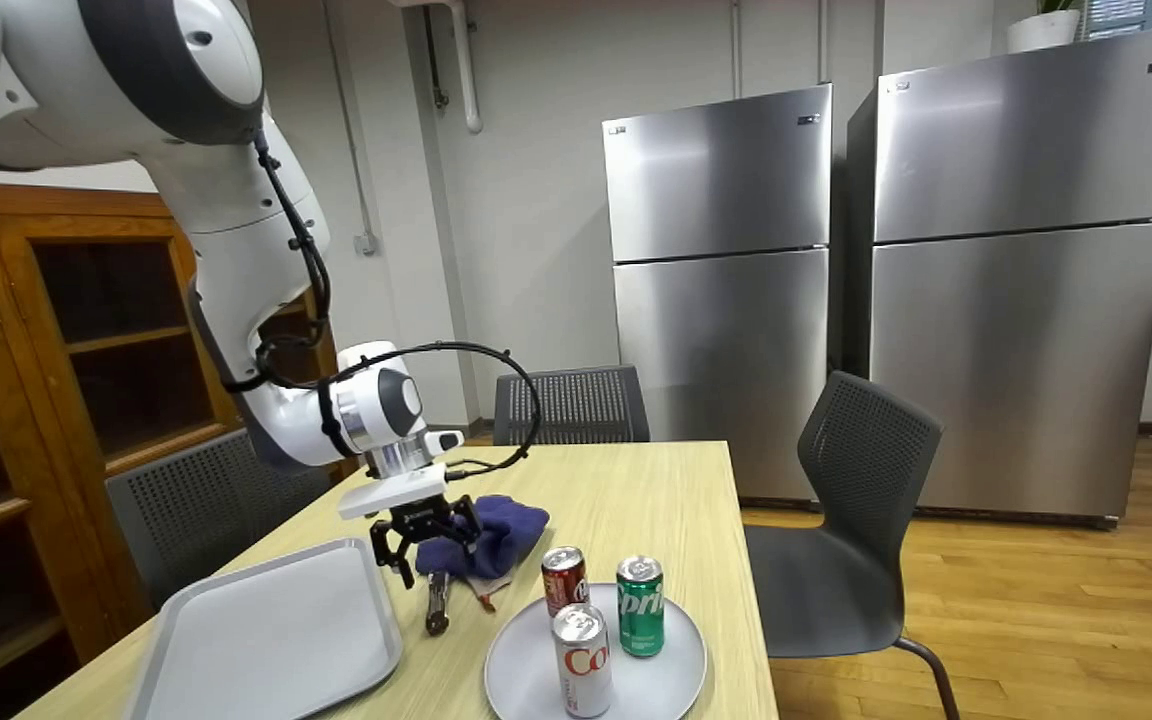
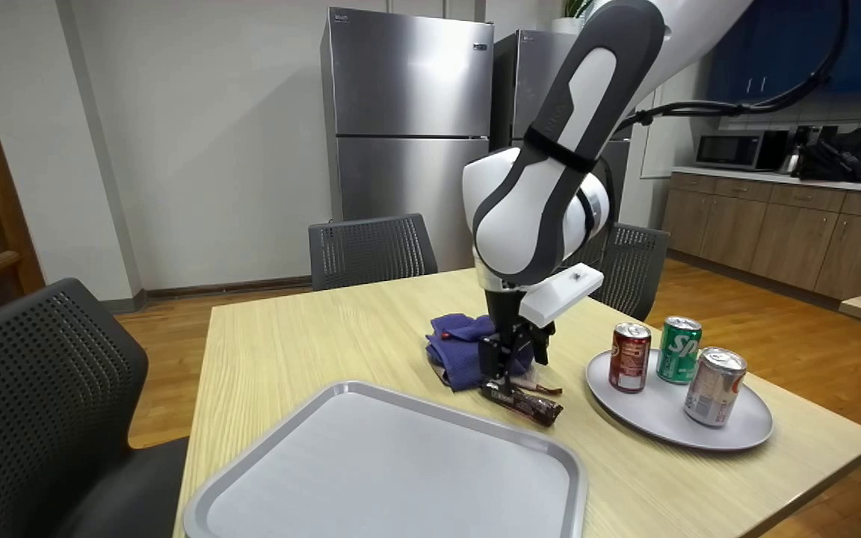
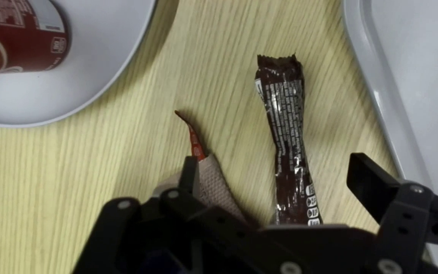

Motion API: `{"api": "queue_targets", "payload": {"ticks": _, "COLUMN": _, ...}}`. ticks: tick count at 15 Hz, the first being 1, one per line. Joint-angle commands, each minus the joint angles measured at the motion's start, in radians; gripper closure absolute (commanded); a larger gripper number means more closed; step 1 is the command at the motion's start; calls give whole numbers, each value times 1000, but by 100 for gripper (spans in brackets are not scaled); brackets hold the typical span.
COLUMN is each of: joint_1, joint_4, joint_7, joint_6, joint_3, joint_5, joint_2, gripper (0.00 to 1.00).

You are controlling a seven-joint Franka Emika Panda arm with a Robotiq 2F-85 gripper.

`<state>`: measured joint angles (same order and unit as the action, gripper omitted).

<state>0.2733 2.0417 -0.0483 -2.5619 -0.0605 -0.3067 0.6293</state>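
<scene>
White-and-grey Panda arm (image 1: 246, 215) reaches in from the left in an exterior view, bent up high, angled down to a tilted wrist (image 1: 371, 408). Forearm (image 2: 610, 82) slants down from upper right in an exterior view. Hand (image 3: 273, 163) aims downward, jaws spread wide; black fingers (image 3: 371, 182) well apart in wrist view, one left of center, one well right.

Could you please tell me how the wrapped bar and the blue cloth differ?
The wrapped bar is glossy dark brown; the blue cloth looks matte. The wrapped bar is long and narrow; the blue cloth is a wider, crumpled heap. The wrapped bar carries print; the blue cloth shows none. Both lie on the table.
</scene>
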Motion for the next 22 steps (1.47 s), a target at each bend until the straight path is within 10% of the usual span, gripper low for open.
{"api": "queue_targets", "payload": {"ticks": 1, "joint_1": 1, "joint_4": 59, "joint_7": -70, "joint_6": -25, "joint_3": -20, "joint_5": -25, "joint_2": -76, "gripper": 0}}
{"api": "queue_targets", "payload": {"ticks": 22, "joint_1": -160, "joint_4": 193, "joint_7": -89, "joint_6": -259, "joint_3": -161, "joint_5": 8, "joint_2": -195, "gripper": 0}}
